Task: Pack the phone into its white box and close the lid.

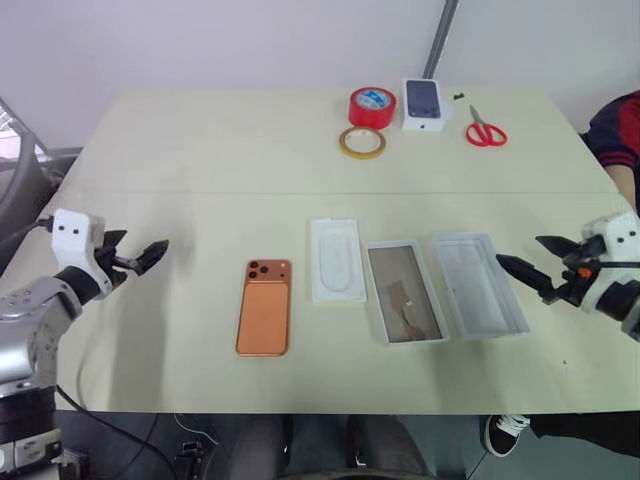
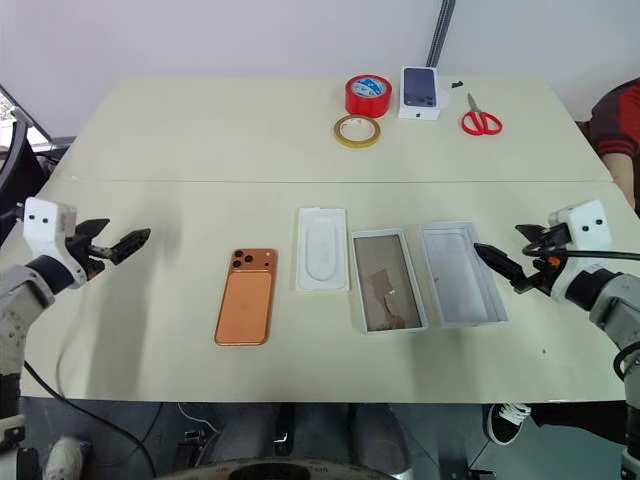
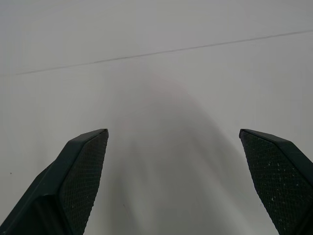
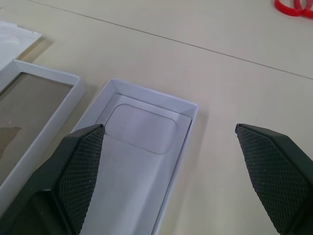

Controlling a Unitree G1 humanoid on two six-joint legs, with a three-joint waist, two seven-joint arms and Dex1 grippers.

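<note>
Phone (image 1: 264, 308) lies flat, looks stiff, slick and thin; pinch its long edges. Left gripper (image 1: 143, 255) and right gripper (image 1: 528, 262) gape wide, empty.

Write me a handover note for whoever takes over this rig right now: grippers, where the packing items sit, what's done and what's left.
Left gripper: open, empty, hovering over bare table left of the phone.
Right gripper: open, empty, at the right edge of the lid.
Phone lies flat, camera side up, alone, left of a flat white card.
White box sits open, brown lining up, right of the card; the lid lies beside it, inside up.
Done: nothing packed yet.
Left: put the phone into the white box, then fit the lid on top.
</note>
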